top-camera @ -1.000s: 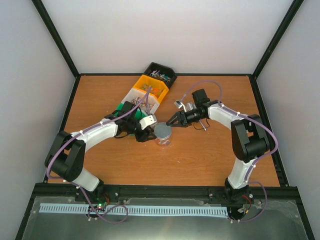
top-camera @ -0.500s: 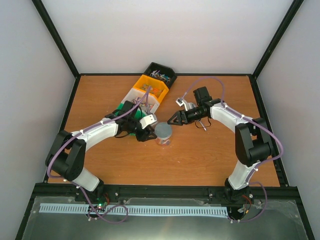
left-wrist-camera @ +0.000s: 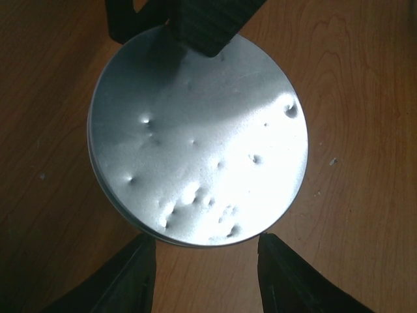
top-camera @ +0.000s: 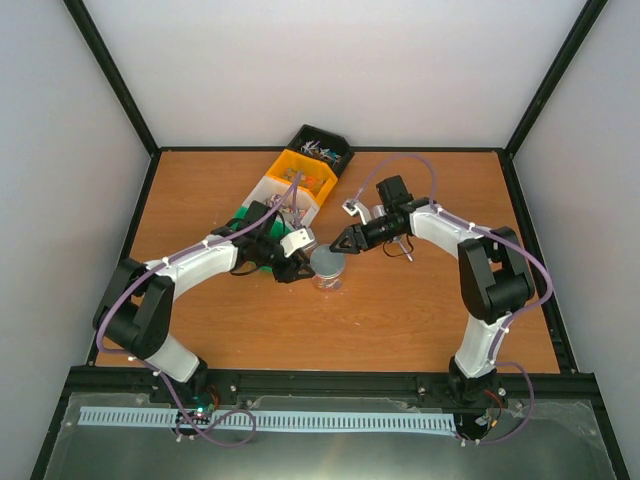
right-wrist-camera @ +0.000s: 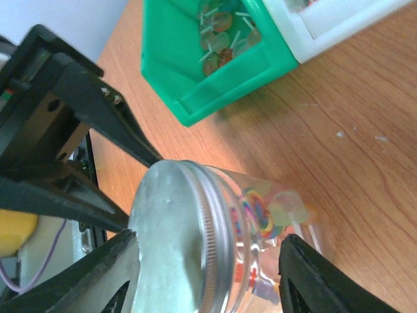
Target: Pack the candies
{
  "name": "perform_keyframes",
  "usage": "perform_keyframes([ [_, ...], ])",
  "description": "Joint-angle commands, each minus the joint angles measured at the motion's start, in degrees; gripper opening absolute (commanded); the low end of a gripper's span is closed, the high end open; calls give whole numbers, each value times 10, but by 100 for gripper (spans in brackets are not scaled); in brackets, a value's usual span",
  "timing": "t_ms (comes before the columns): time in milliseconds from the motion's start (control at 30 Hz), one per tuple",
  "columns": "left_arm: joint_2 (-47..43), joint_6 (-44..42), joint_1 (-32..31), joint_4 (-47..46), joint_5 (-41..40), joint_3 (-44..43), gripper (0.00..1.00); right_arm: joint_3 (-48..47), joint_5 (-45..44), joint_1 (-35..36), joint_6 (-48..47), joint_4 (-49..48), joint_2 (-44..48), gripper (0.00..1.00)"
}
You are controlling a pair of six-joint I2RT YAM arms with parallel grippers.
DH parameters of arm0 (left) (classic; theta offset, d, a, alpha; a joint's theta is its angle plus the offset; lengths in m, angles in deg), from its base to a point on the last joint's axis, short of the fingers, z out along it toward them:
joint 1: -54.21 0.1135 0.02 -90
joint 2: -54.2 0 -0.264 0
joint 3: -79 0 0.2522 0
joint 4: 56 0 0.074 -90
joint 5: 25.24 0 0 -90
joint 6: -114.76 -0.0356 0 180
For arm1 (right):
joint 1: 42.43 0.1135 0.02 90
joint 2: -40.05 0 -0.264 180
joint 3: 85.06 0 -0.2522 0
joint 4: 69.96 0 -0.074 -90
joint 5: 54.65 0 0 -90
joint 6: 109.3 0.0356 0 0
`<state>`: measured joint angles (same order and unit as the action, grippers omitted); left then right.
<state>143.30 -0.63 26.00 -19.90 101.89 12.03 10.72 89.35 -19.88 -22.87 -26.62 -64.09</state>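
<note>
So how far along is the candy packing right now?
Done: some candies sit inside the closed jar. In hand: the left fingers and right fingers are spread on either side of its silver lid, not visibly clamped. Left: more candies lie in the green bin.

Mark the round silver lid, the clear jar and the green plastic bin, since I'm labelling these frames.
Round silver lid [left-wrist-camera: 199,140]: left wrist view, centre of its dented top.
Clear jar [right-wrist-camera: 260,215]: right wrist view, transparent side wall.
Green plastic bin [right-wrist-camera: 231,85]: right wrist view, its outer wall.
</note>
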Motion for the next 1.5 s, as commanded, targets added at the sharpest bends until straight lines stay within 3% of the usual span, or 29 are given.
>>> perform_keyframes([
  [0,4,9,-5,-4,14,-20,45,-4,12,2,-4,-15,-30,53],
  [133,7,9,-4,-3,16,-20,45,9,12,1,-8,-21,-43,36],
  [500,12,-3,-4,16,23,-29,42,41,28,-9,-10,-18,-74,15],
  [667,-11,-39,-3,106,46,-69,44,46,25,-8,-12,-20,-61,17],
  [900,-7,22,4,113,45,-107,56,43,22,-8,-15,-16,-58,20],
  [1267,106,72,7,105,30,-176,46,42,17,-8,-24,-16,-54,21],
  [1367,110,57,7,111,10,-170,44,41,18,-8,-35,-19,-44,27],
  [1467,97,48,7,111,0,-163,44,35,19,-10,-49,-23,-24,39],
])
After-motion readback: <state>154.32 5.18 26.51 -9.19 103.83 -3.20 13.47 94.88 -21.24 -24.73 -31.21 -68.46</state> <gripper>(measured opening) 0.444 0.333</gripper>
